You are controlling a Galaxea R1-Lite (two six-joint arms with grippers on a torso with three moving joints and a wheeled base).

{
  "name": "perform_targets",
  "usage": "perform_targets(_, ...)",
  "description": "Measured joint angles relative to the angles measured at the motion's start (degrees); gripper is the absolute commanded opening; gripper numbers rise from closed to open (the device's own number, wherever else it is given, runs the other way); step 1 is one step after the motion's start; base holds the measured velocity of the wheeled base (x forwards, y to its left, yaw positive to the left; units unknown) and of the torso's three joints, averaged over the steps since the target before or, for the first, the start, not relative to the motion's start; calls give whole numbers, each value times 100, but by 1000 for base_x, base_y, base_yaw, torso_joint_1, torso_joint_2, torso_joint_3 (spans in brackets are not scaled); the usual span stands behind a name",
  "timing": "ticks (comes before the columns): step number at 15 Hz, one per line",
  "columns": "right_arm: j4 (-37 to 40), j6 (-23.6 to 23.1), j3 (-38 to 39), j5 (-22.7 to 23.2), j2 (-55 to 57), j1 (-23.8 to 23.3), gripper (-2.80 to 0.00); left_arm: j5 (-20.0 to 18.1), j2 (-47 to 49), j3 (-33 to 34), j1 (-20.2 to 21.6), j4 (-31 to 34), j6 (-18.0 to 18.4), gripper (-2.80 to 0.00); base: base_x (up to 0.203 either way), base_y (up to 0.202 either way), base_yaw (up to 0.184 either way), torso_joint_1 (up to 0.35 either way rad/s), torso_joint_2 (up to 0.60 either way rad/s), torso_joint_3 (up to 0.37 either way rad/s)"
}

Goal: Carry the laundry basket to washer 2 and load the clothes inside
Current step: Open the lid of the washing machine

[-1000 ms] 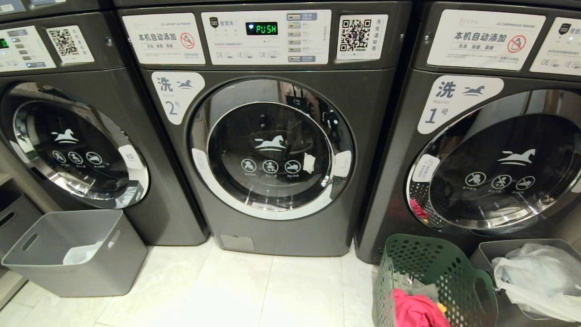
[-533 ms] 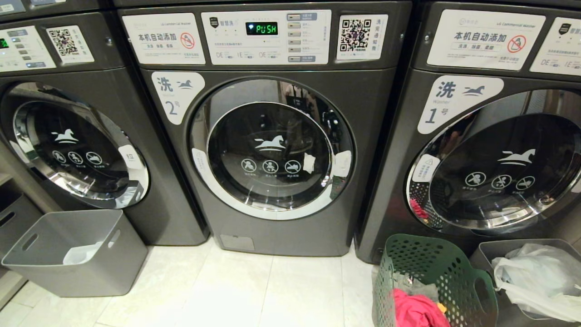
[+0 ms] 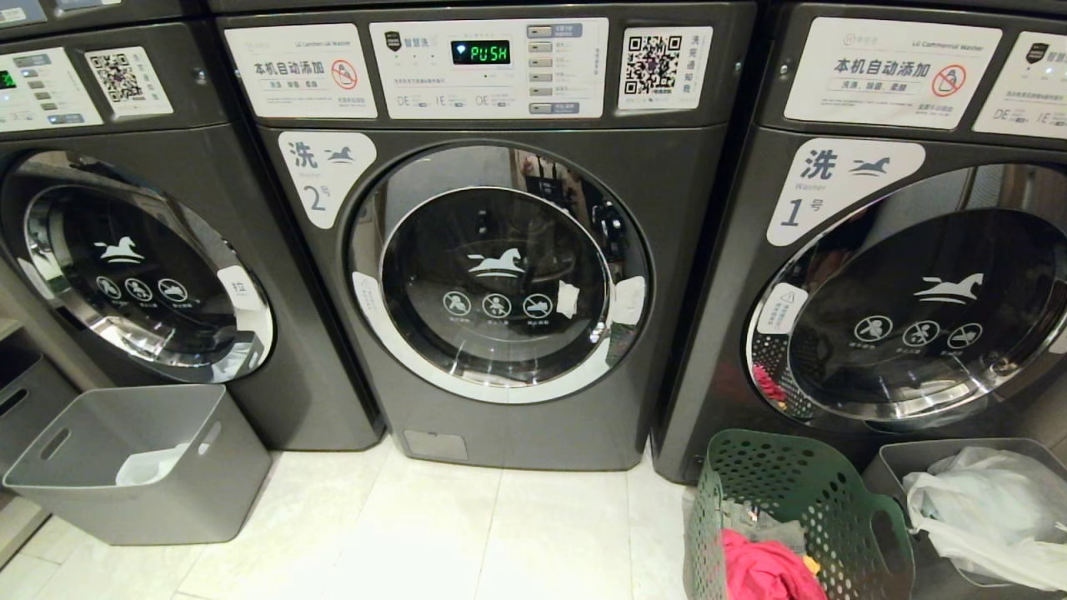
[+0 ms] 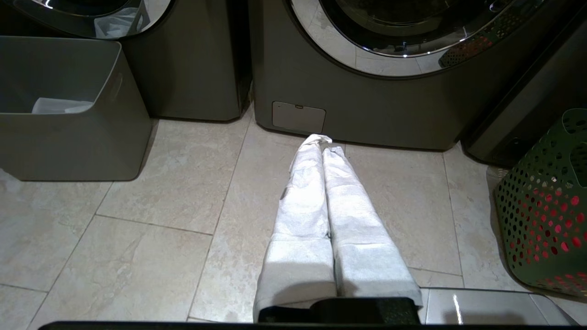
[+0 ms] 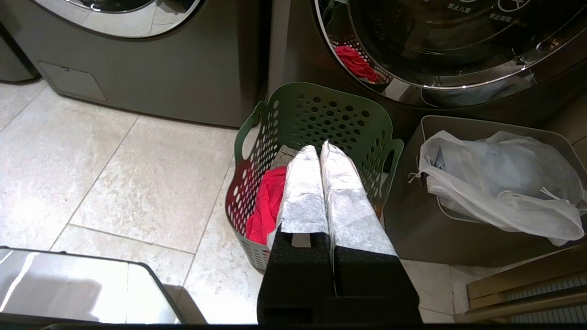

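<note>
Washer 2 [image 3: 500, 250] stands in the middle of the head view, its chrome-ringed door closed and its display reading PUSH. The dark green laundry basket [image 3: 792, 508] sits on the floor at the lower right, in front of washer 1 [image 3: 900, 275]. Inside it lie the clothes, a pink-red garment [image 3: 763, 571] and a grey-green one [image 3: 758, 525]. My right gripper [image 5: 320, 147] is shut and empty, held above the basket [image 5: 321, 114]. My left gripper [image 4: 322, 140] is shut and empty over bare floor, below washer 2 [image 4: 367, 105]. Neither arm shows in the head view.
A grey bin [image 3: 133, 467] with a white bag stands at the left, before the unlabelled washer [image 3: 142, 250]. Another grey bin [image 3: 942, 475] holding a white plastic bag [image 3: 992, 508] sits right of the basket. Pale floor tiles [image 3: 467, 533] stretch in front of washer 2.
</note>
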Motion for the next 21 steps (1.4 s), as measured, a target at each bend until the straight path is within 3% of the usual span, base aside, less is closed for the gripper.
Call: perform_targets(21,-5,-16,5,28,0,0,-280,0,0,1,0,-4,-6,-280,0,0,0,0,0,0)
